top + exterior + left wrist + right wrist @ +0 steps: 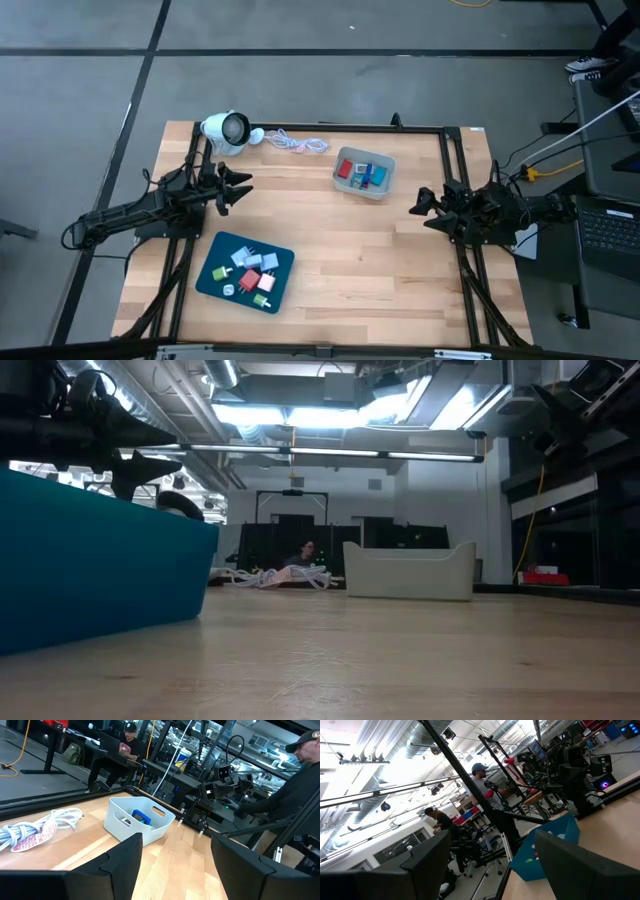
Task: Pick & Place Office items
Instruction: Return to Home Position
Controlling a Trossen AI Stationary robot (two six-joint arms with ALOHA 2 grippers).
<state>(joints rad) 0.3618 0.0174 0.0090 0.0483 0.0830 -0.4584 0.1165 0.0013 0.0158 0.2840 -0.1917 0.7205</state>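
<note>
Currently both arms sit parked at the table edges, presumably to keep the work area clear: left gripper (240, 192) at 9 o'clock, right gripper (417, 202) at 3 o'clock, fingers wide, empty. Office items (358, 170) fill the grey bin (368, 195) at 1 o'clock; others lie on the teal tray (225, 245) at 7 o'clock.

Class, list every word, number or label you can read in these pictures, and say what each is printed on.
No text can be read anywhere.
The tag on the white cord: reddish print, too blurred to read.
The small pieces in the tray and the bin: too small to show any print.
</note>
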